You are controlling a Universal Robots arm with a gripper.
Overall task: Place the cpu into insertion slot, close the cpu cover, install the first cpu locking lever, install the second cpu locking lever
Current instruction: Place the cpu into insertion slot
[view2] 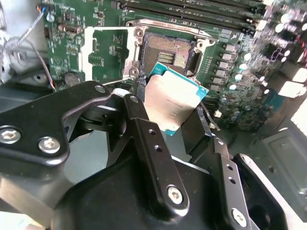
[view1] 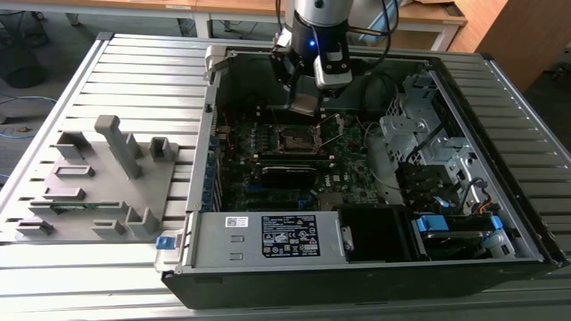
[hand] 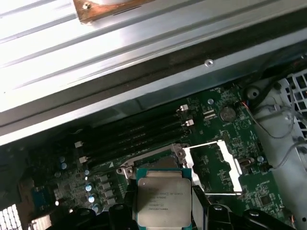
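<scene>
Cpu [view1: 303, 103] hangs in the air over an open desktop computer case [view1: 357, 289] that lies on its side on a slatted grey metal counter [view1: 134, 73]. Wooden furniture [view1: 428, 17] and bare floor lie behind the counter. Toward the exterior view's left, a grey moulded fixture tray [view1: 98, 180] with upright holders rests on the same counter just beside the case. Inside the case lies a dark green motherboard [view1: 267, 194], and a silver power supply [view1: 267, 237] with a printed label sits along the case's near wall. The robot arm [view1: 317, 33] reaches down into the case from the far side. In the second wrist view its two black fingers [view2: 144, 124] are clenched on opposite edges of the chip [view2: 175, 100], which is held tilted, its dull metal top facing the camera and a strip of green edge showing. It hovers near the insertion slot [view2: 168, 50] without touching it. The slot is bare, with its dark contact field exposed inside the silvery rim. The cpu cover [view2: 110, 29] is swung fully open and stands tilted up from the board just beside the slot, green board visible through its window. In the first wrist view the chip [hand: 163, 201] overlaps the near part of the slot [hand: 148, 163], with long black memory slots [hand: 139, 134] beyond.
</scene>
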